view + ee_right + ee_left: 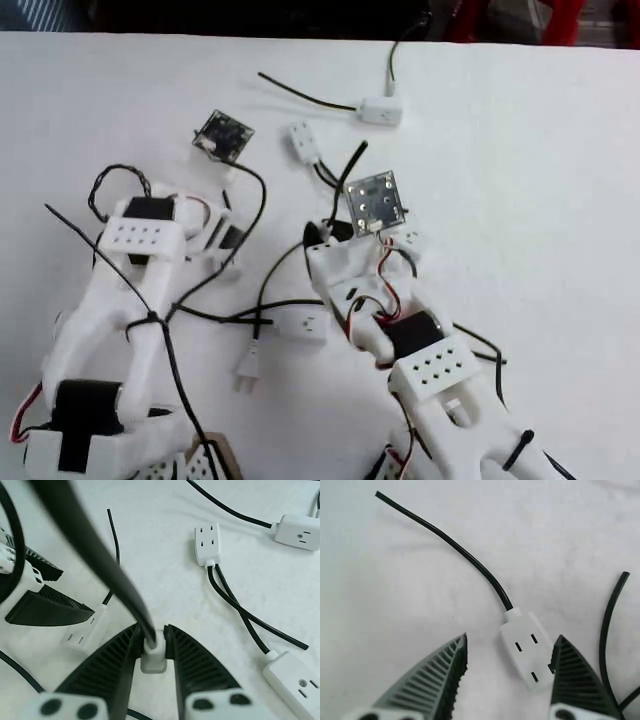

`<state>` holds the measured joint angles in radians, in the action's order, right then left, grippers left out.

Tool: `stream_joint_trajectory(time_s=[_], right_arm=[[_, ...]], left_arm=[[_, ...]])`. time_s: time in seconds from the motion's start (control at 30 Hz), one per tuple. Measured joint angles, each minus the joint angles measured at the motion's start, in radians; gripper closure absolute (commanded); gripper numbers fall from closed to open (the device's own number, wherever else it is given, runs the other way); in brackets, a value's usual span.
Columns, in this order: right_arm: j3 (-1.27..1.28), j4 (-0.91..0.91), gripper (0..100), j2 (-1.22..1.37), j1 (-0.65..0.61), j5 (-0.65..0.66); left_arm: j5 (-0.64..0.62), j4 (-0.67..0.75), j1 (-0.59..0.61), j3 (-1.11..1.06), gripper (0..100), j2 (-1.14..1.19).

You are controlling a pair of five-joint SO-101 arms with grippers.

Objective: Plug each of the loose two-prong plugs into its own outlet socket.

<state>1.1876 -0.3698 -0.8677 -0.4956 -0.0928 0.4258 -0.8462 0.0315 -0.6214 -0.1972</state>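
Note:
My left gripper [512,637] stands open just above the table. A small white outlet socket [525,649] on a black cord lies between its fingers, closer to one finger. My right gripper [152,630] is shut on a white two-prong plug [153,661], whose thick black cord rises past the camera. In the high view the left gripper [225,240] and the right gripper [322,238] sit close together mid-table. The right wrist view has the same small socket [82,632] beside the left gripper's dark fingers [50,610]. Another loose plug [247,370] lies near the front.
Several white outlets lie around: one at the back [380,110], one mid-back [303,140], one by the front plug [300,323], one beside the right arm [405,240]. Black cords cross the middle of the white table [540,180], which is bare at its right side.

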Motion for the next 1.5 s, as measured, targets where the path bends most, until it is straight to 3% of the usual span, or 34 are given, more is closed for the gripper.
stream_joint_trajectory(time_s=[0.17,0.43,0.63,0.73,0.97,1.23,1.5], right_arm=[[0.000,0.000,98.1,0.000,0.000,0.000],[0.000,0.000,98.1,0.000,0.000,0.000],[0.000,0.000,98.1,0.000,0.000,0.000],[0.000,0.000,98.1,0.000,0.000,0.000],[0.000,0.000,98.1,0.000,0.000,0.000],[0.000,0.000,98.1,0.000,0.000,0.000],[0.000,0.000,98.1,0.000,0.037,0.000]], left_arm=[[-0.046,-0.009,0.000,-0.015,72,0.015],[-0.098,-0.044,-0.002,0.014,74,0.224],[-0.101,-0.192,-0.008,0.190,92,0.407],[-0.068,-0.232,-0.040,0.272,94,0.471],[0.066,-0.241,-0.115,0.344,94,0.514],[0.075,-0.230,-0.196,0.387,72,0.517],[0.075,-0.281,-0.190,0.457,77,0.511]])
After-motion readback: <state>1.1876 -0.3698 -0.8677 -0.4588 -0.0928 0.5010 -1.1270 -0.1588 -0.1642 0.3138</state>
